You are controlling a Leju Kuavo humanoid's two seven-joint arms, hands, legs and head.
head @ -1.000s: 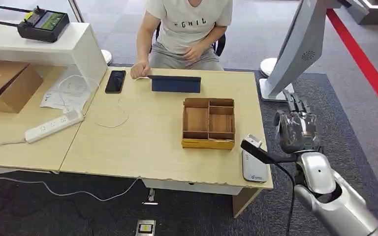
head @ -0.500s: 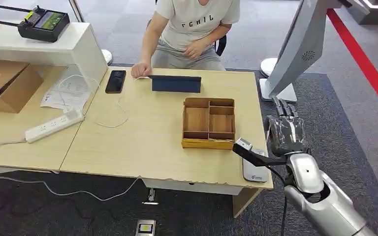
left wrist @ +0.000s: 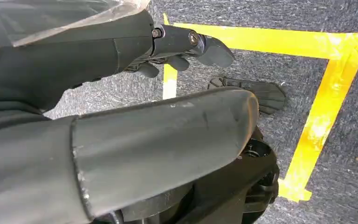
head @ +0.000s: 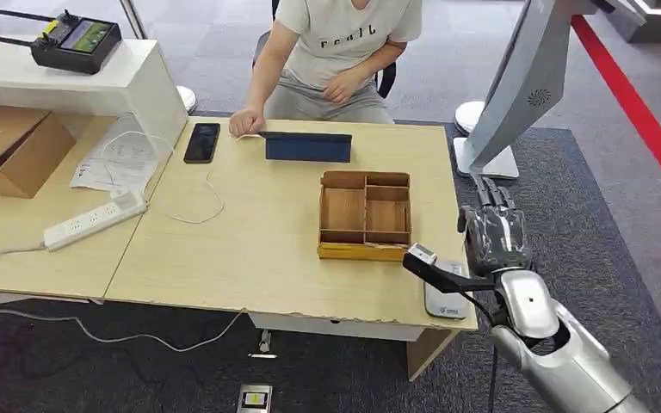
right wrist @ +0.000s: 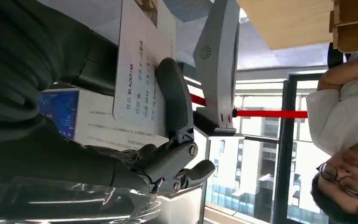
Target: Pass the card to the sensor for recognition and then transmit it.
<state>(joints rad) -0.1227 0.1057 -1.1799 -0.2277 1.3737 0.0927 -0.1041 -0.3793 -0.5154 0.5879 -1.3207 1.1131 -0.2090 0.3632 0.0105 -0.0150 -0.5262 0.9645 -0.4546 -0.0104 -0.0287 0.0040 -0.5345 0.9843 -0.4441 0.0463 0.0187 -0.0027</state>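
Spreading across the middle of the head view, the pale wooden bench point(head: 250, 249) carries everything the task needs. A person point(head: 336, 52) sits at its far edge in the upper centre, one hand resting beside a dark tablet point(head: 308, 147). Right of centre sits an open wooden divided tray point(head: 365, 216). At the bench's lower-right corner lies the white card reader point(head: 444, 292), the sensor in question.

The right robot hand point(head: 493, 237) hangs in the lower right of the frame, just off the bench's right edge and close to the reader. In the right wrist view its fingers are curled around the white printed ID card point(right wrist: 142, 60), the thumb point(right wrist: 175, 100) pressed across the card's face, so the card is firmly held and not yet on the sensor.

The left robot hand point(left wrist: 177, 51) hangs over the taped carpet; its fingers look extended, only slightly bent, with nothing in them.

To do this step well, I would judge that the card's flat face should come down level over the reader's top, squarely over its middle. It should rest there briefly, the pinch kept firm, before the card goes across to the person.
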